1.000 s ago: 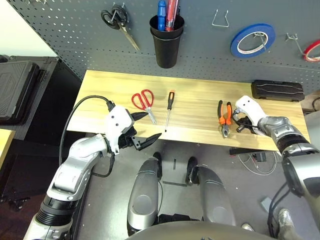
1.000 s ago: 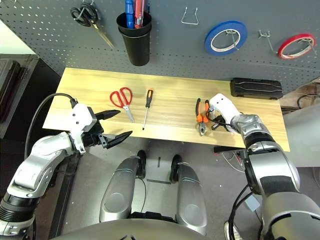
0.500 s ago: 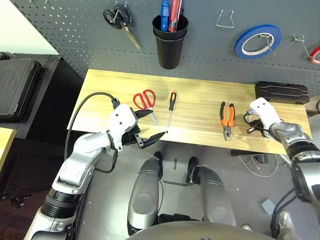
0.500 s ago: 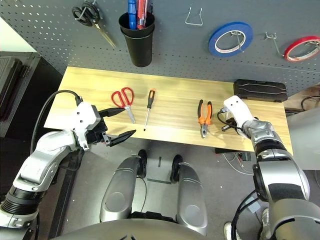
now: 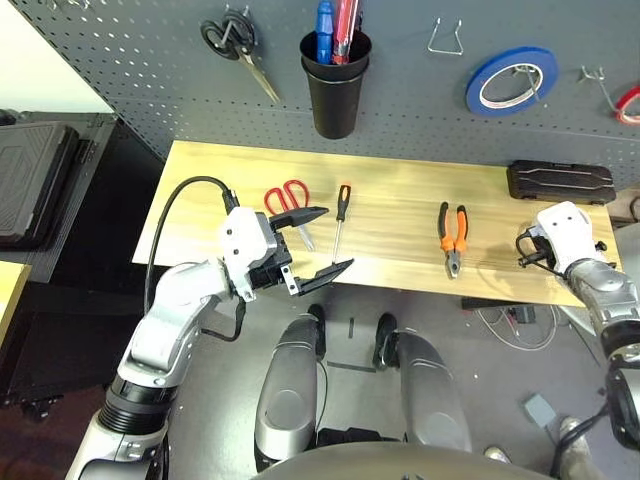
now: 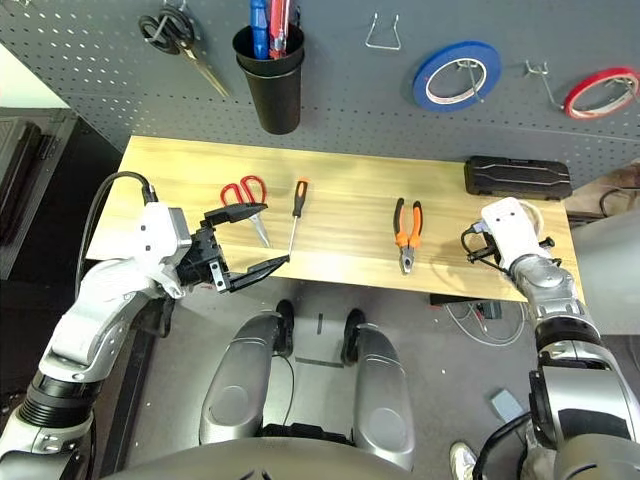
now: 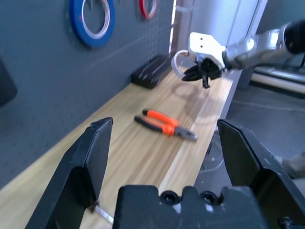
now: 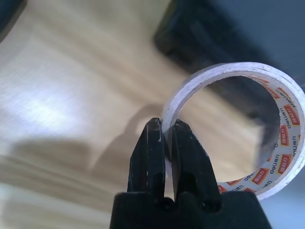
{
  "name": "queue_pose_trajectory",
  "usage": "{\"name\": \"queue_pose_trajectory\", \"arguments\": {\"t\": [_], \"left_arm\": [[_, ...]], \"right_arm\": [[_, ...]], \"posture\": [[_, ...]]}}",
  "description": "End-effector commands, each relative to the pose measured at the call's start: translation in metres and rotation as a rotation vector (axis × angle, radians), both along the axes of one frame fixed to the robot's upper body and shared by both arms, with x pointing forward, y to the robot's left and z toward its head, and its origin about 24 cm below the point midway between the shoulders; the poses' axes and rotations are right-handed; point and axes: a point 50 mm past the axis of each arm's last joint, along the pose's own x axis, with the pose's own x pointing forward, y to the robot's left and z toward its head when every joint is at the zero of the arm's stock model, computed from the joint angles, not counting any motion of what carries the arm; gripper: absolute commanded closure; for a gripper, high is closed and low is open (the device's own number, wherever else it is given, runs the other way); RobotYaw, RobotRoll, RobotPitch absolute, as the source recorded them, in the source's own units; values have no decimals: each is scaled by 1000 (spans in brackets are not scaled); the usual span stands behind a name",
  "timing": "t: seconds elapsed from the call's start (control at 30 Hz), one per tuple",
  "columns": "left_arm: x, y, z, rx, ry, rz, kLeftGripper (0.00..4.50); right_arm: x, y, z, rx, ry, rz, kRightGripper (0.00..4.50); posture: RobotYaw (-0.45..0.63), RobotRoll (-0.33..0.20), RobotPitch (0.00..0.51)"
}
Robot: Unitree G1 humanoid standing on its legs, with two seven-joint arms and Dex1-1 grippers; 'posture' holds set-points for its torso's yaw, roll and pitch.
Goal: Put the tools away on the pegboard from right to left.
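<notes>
While pinched shut on the white tape roll (image 8: 248, 124) above the worktop's (image 5: 400, 215) right end, right gripper (image 8: 164, 138) sits below the pegboard's (image 5: 400, 90) bare hook (image 6: 537, 78) — up and ahead. Left gripper (image 5: 312, 240), spread wide and empty, far off by the front-left edge.

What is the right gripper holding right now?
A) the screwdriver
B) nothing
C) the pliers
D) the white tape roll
D: the right gripper is shut on the rim of the white tape roll, while the pliers and screwdriver lie on the table.
</notes>
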Motion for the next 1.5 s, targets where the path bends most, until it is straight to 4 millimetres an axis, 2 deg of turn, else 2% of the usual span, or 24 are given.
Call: {"name": "queue_pose_trajectory", "arguments": {"t": [0.03,0.33,0.6,1.13,1.5], "left_arm": [[-6,-8,9,-20,-51,-68,0],[-7,-19,28,-82,-137,-138,0],[-4,-23,31,-78,-172,-155,0],[8,-21,34,-24,-190,-123,0],[13,-18,32,39,-127,-68,0]], "right_arm": [[-11,-6,2,-35,-62,-7,4459],[-19,-1,11,-71,-205,53,4459],[-18,10,28,-104,-353,151,4459],[6,49,64,-131,-554,363,4459],[28,54,83,-97,-591,353,4459]], "posture": [[172,0,261],[156,0,251],[141,0,228],[129,0,214],[135,0,217]]}}
